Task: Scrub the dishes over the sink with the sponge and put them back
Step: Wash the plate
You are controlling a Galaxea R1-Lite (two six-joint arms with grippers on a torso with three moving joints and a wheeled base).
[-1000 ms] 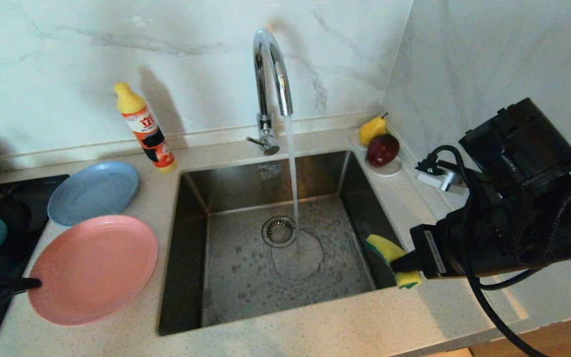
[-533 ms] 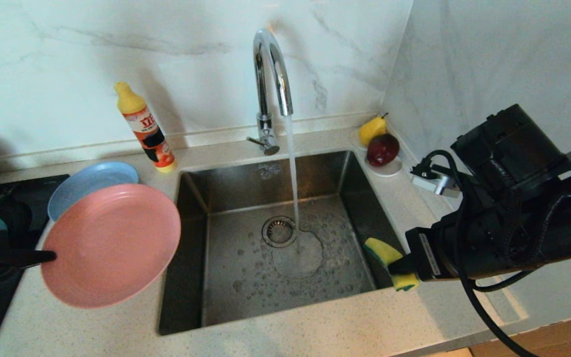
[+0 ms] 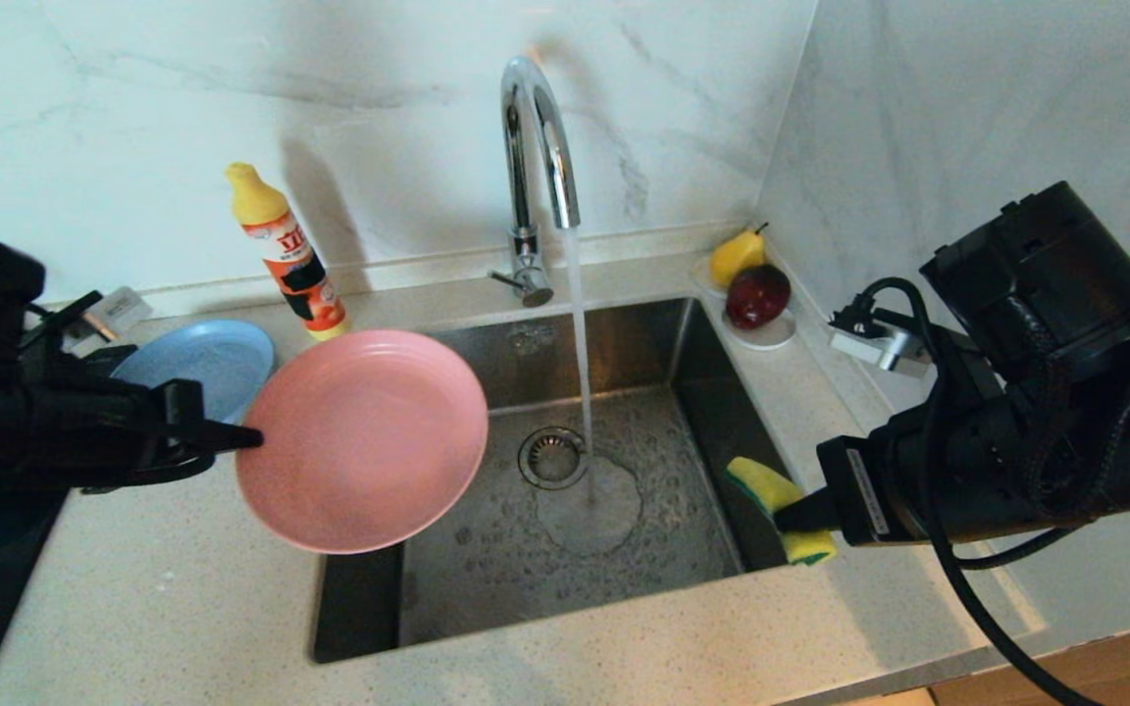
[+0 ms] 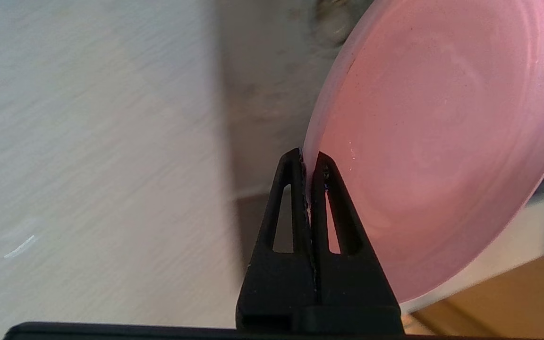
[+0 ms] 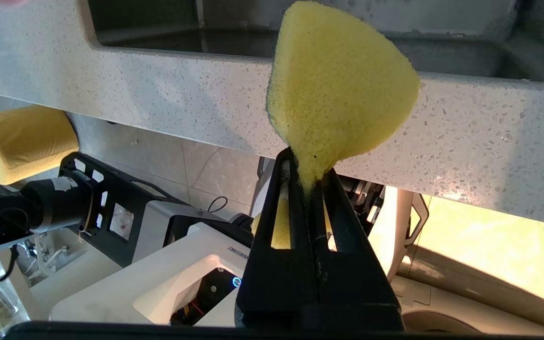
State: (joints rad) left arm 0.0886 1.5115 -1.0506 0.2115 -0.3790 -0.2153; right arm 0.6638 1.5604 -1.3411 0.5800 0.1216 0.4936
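Marble-walled kitchen tabletop: pink plate [image 3: 361, 439] is being carried over the sink [image 3: 565, 510].
Left pincer [image 4: 309, 163] is clamping its rim; right pincer [image 5: 309, 182] is clenching the sponge [image 5: 340, 80] (near the sink's right edge). Next: bringing them together.

Soft, bright light is filling my kitchen from above. The tall orange and yellow bottle [image 3: 288, 257] is throwing a grey shadow onto the white marble wall [image 3: 133, 118] behind it. The shiny curved chrome tap [image 3: 538, 147] is gleaming. Near my left wrist, the pale speckled counter [image 4: 88, 141] is looking smeared and blurry.
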